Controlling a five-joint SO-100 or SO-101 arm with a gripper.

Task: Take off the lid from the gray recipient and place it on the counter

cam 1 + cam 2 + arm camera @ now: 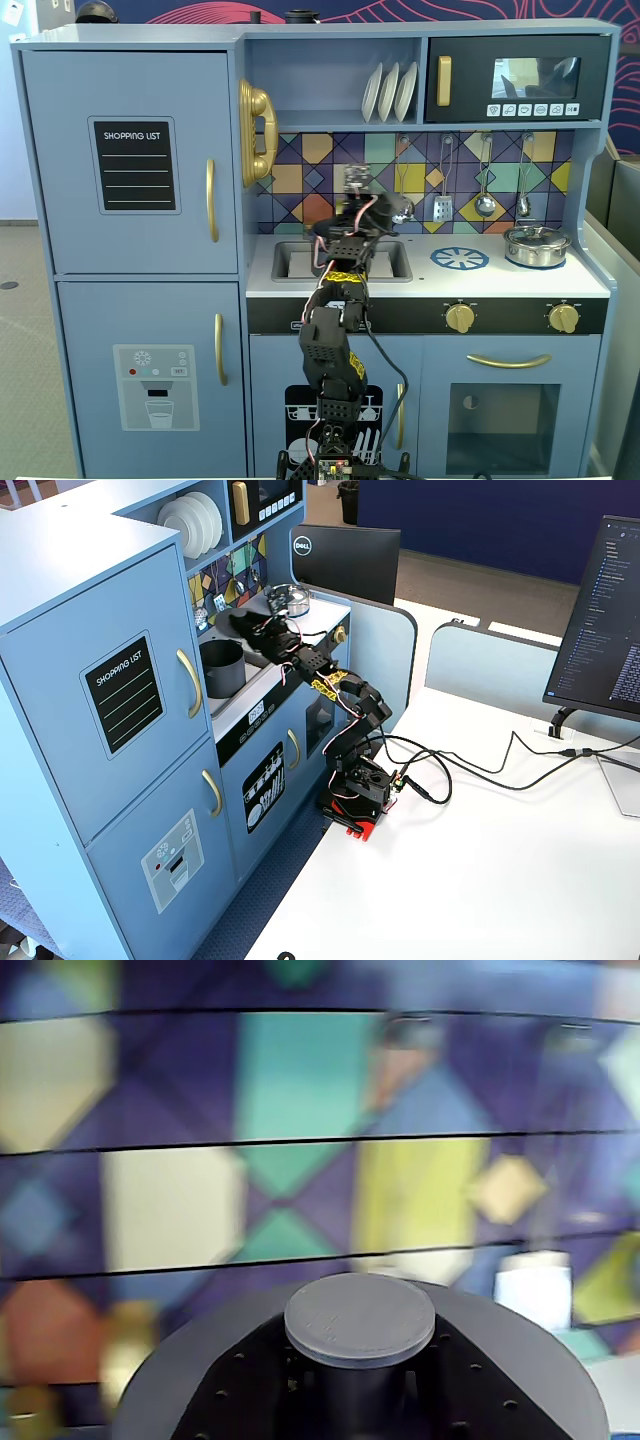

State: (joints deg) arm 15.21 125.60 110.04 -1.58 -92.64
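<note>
Blue toy kitchen, white counter (480, 283) under a colourful tiled backsplash.
The lid (360, 1318) is held by its knob in the closed gripper (238, 621), raised above the open gray recipient (222, 667) in the sink.

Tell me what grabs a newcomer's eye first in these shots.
The blue toy kitchen fills the fixed views, with a black arm reaching from the table over its white counter. The gripper holds the dark gray lid by its knob, lifted clear of the open gray recipient in the sink. A shiny silver pot sits far right.
</note>
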